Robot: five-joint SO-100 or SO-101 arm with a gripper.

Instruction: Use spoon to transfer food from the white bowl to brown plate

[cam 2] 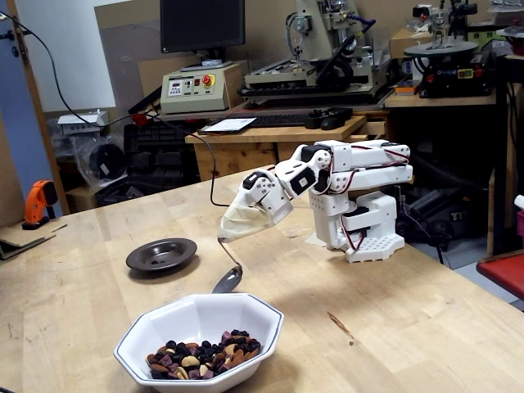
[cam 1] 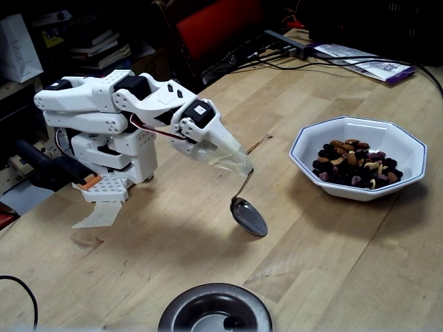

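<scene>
The white arm reaches low over the wooden table. Its gripper (cam 1: 239,164) (cam 2: 230,232) is wrapped in beige tape and is shut on the thin handle of the spoon (cam 1: 248,216) (cam 2: 228,281). The spoon hangs tip-down just above the table, and its shiny bowl looks empty. The white bowl (cam 1: 405,144) (cam 2: 190,306) holds the food (cam 1: 356,164) (cam 2: 205,354), a heap of nuts and dark dried fruit. In a fixed view the spoon is left of this bowl; in the other it sits just behind the far rim. The brown plate (cam 1: 185,306) (cam 2: 161,255) has a small dark piece in it.
The arm's white base (cam 1: 114,155) (cam 2: 360,221) is clamped at the table edge. Cables and papers (cam 1: 360,59) lie at the far table corner. Benches with machines and a monitor (cam 2: 202,29) stand behind the table.
</scene>
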